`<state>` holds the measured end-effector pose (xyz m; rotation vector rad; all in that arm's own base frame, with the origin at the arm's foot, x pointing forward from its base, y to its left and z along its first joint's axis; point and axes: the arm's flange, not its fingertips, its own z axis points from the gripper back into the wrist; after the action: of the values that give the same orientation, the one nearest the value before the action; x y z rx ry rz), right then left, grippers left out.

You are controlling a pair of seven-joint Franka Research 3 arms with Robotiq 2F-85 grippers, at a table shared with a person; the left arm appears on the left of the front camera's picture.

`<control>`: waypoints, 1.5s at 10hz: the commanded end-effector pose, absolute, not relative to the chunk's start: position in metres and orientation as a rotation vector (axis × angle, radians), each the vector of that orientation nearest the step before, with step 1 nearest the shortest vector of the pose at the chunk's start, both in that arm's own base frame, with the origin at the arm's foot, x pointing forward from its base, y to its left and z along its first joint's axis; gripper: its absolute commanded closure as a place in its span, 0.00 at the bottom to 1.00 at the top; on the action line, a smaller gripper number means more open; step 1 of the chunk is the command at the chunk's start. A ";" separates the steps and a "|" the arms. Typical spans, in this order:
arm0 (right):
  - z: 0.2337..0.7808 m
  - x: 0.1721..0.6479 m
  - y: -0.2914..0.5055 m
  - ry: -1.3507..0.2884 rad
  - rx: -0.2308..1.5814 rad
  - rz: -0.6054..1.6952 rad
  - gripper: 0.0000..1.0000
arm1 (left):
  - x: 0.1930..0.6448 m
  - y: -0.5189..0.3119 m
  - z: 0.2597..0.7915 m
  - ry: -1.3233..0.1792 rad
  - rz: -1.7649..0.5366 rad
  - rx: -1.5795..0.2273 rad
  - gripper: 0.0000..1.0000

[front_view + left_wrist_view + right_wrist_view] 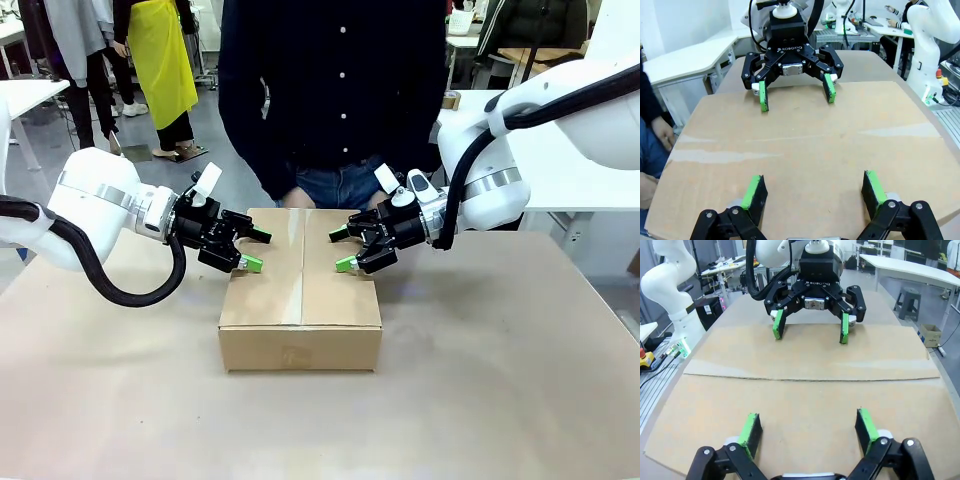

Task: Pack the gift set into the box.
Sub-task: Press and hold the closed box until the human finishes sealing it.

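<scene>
The box (300, 300) sits closed on the table (480, 400), near its middle. The left gripper (257, 250) hangs over the box's left half and the right gripper (341, 251) over its right half, the two facing each other across the box's centre seam (302, 270). A person (335, 90) stands just behind the box, at the table's far side.

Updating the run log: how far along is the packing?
Done: the box has its top flaps folded flat, meeting at a centre seam; what's inside is hidden. In hand: left gripper and right gripper, both open, are over the flaps from either side, gripping nothing. Left: sealing, if required; tape cannot be told.
</scene>
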<state>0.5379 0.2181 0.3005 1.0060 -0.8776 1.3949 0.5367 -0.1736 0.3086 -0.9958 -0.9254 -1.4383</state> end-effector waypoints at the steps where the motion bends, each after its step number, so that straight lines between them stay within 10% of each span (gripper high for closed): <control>1: 0.298 0.538 0.218 -0.880 1.005 1.401 0.00 | 0.536 -0.173 0.307 -0.919 -1.439 -0.994 0.00; 15: 0.298 0.538 0.218 -0.880 1.005 1.401 0.00 | 0.536 -0.173 0.307 -0.919 -1.439 -0.994 0.00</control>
<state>0.5379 0.2181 0.3005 1.0060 -0.8776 1.3949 0.5367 -0.1736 0.3086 -0.9958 -0.9254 -1.4383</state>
